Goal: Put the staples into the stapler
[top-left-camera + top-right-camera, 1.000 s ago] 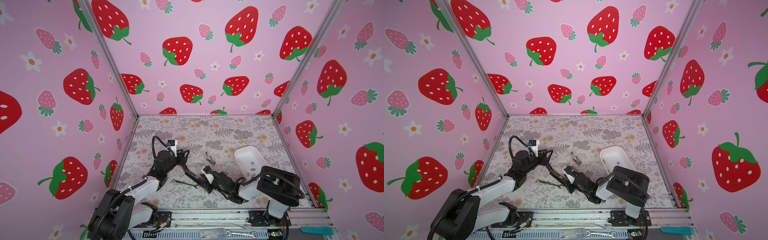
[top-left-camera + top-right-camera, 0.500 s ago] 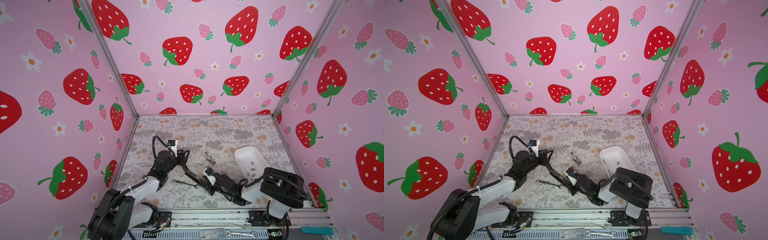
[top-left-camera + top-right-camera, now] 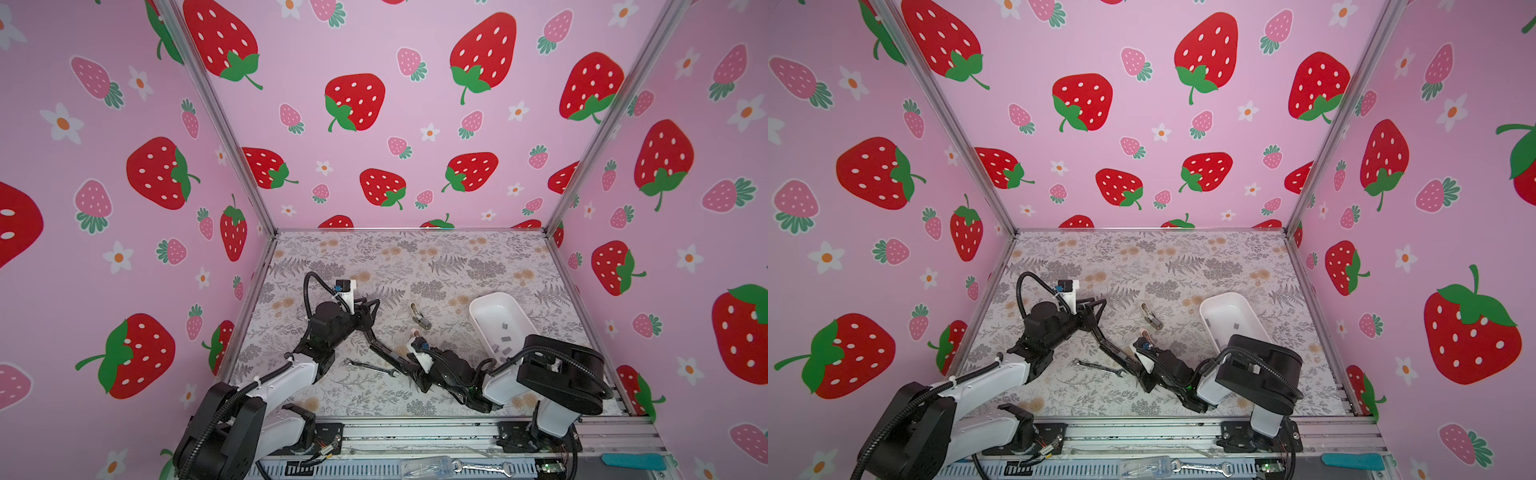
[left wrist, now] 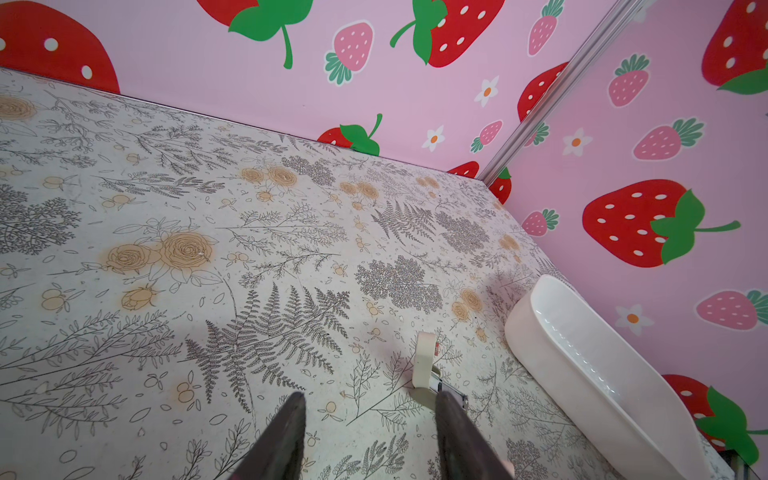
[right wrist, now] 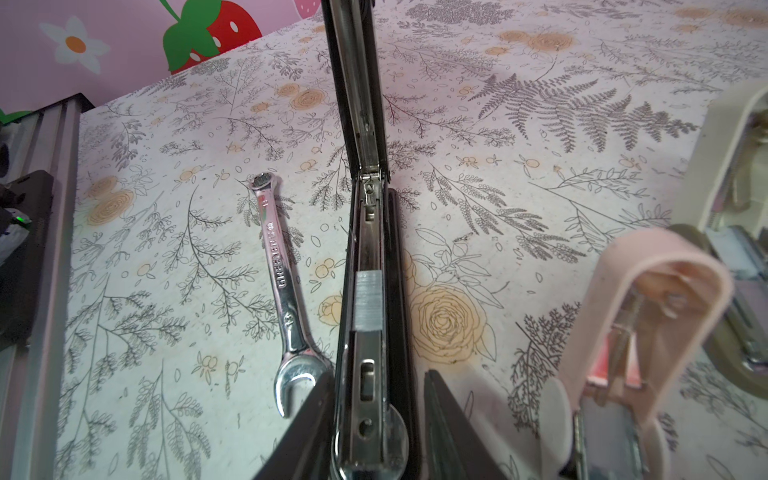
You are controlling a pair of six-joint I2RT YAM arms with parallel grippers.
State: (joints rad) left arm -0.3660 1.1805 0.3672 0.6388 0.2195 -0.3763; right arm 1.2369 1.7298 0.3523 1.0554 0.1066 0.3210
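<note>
Currently the stapler (image 5: 370,232) lies opened out on the counter (image 3: 415,257), toward the front edge and between the two arms. Its silver magazine channel faces up, and its lid is folded back at the hinge and runs up to the left arm. One strip of the staples (image 5: 368,301) sits in the channel, about midway along it. Further strips lie loose in the white tray (image 3: 492,313) near the right wall. The right fingers (image 5: 451,436) stand one on each side of the stapler's front end, close against its flanks; whether they press on it cannot be told. The left fingers (image 4: 282,440) stand apart, and the wrist view shows mostly bare counter between their tips. A chrome wrench (image 5: 280,266) lies on the counter just beside the stapler's base. A small pink stapler (image 5: 648,291) and a small beige stapler (image 3: 419,316) lie on the opposite side, between the black stapler and the tray.
</note>
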